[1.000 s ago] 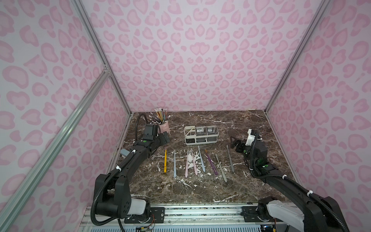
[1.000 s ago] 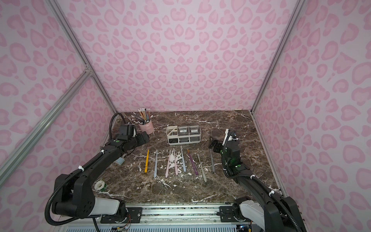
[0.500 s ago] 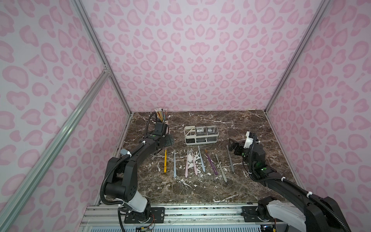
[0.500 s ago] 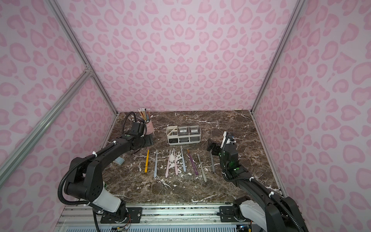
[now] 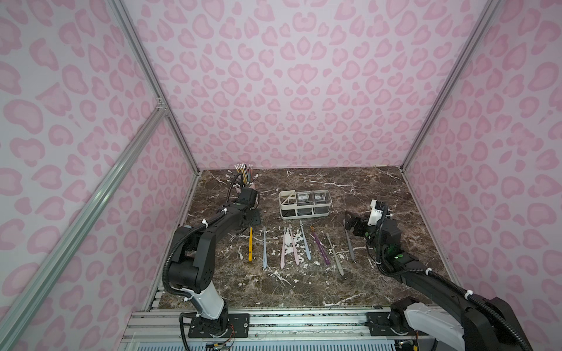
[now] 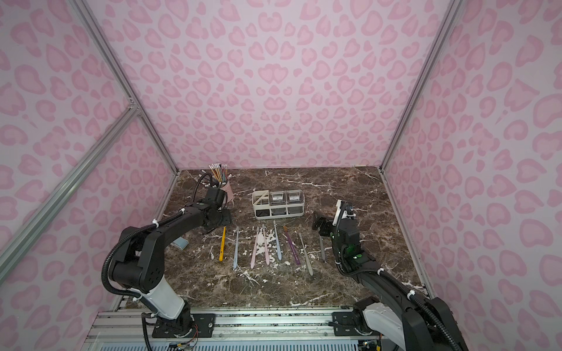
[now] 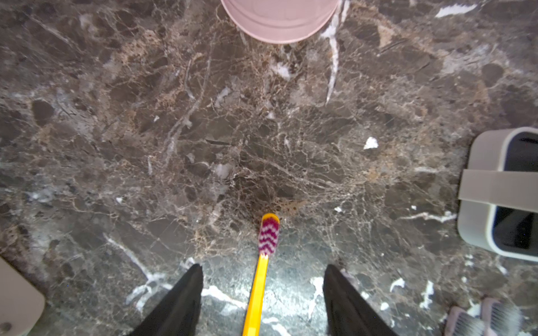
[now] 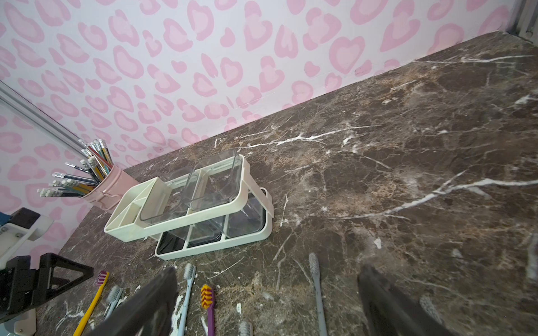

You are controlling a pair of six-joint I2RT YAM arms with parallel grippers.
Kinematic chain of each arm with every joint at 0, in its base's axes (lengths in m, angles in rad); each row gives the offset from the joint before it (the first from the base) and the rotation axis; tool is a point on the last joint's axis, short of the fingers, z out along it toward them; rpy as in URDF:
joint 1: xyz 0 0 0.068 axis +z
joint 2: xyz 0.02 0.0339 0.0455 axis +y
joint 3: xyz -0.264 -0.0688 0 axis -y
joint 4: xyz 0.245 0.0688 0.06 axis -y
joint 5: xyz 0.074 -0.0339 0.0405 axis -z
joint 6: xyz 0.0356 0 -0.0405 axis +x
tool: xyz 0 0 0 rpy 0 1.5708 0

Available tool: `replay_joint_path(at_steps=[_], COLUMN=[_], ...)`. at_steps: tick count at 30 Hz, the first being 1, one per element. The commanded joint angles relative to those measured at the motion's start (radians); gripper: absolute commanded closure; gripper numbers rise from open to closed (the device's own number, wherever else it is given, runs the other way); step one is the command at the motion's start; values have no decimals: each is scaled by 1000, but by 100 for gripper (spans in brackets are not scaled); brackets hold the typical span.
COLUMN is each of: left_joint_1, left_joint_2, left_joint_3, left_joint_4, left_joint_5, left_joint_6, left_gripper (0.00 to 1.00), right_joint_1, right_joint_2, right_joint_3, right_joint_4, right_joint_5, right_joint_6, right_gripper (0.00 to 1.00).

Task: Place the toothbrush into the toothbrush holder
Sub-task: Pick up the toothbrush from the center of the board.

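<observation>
While the left gripper point(image 7: 262, 267) sits low over the table, its black fingers point(image 7: 186, 291) straddle the yellow plastic toothbrush point(image 5: 250, 244) just behind the bristles. The jaws are partly spread, with a gap either side of the handle, and nothing is gripped.

The toothbrush lies flat on the dark brown marble tabletop point(image 5: 365, 194), leftmost in the row of other toothbrushes point(image 5: 293, 246), lower left of centre in both top views.

The white rectangular open-frame plastic toothbrush holder point(image 5: 305, 216) stands upright at centre frame, apart from the row.

Bare marble runs from the bristle end to the round pink cup of pencils point(image 7: 279, 20), and from the holder to the back wall and right edge.

The right gripper point(image 8: 267, 272), right of centre, has its fingers wide apart and holds nothing. A grey toothbrush point(image 8: 316, 286) lies between them, untouched.
</observation>
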Motion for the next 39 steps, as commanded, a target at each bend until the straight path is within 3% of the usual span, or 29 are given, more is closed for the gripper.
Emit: replay_joint_path(at_steps=[1,22,39], left_joint_1=[1,0,0], left_joint_2=[25,122,155], left_joint_3=[11,66,67], left_joint_4=[14,-6,-3], left_joint_5=[-3,-48,-46], left_joint_6=[6,17,18], left_gripper=[32,45,63], right_joint_1=[6,23,32], right_joint_2=[-6,-13,-12], right_joint_3=[4,0,1], right_joint_4=[39,40,39], right_joint_5=[-9,-10,-6], right_joint_6=[0,2,-1], right_gripper=[1,2,2])
